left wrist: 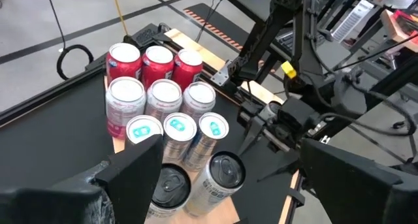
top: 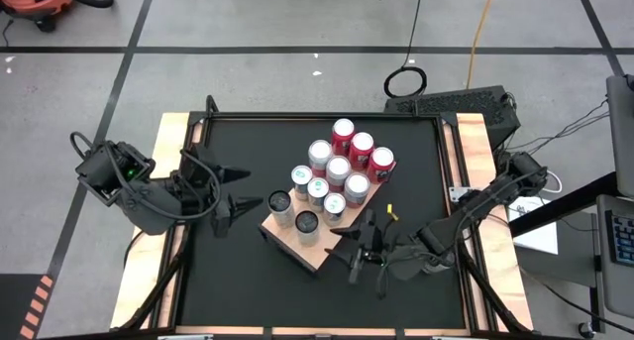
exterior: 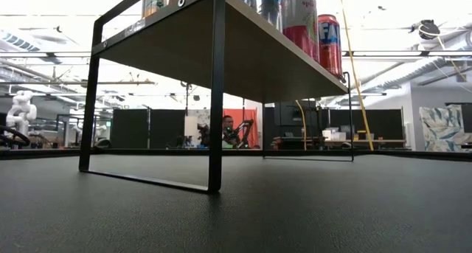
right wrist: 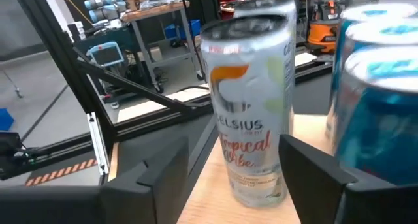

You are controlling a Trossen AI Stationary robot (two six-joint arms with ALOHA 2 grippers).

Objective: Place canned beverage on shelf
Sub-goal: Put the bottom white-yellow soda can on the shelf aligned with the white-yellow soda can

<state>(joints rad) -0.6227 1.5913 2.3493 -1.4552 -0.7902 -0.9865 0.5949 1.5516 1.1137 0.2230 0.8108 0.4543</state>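
Observation:
The tan wooden shelf [top: 297,245] stands on black metal legs [exterior: 215,98] in the middle of the black table. Several cans stand on it: red ones [top: 362,147] at the far end, silver ones with teal tops [top: 317,188], and two dark-topped ones [top: 280,203] at the near end. My right gripper [top: 347,253] is open beside the shelf's near right edge. Its fingers point at, but are still short of, a white Celsius can [right wrist: 251,119], which stands upright on the shelf board [right wrist: 209,185]. My left gripper [top: 236,188] is open and empty, left of the shelf.
The table's wooden side rails [top: 168,152] and black frame bound the black mat. The cans stand close together on the shelf [left wrist: 163,100]. Bare mat lies left of and in front of the shelf [top: 238,281]. A yellow tag [top: 390,212] shows on my right arm.

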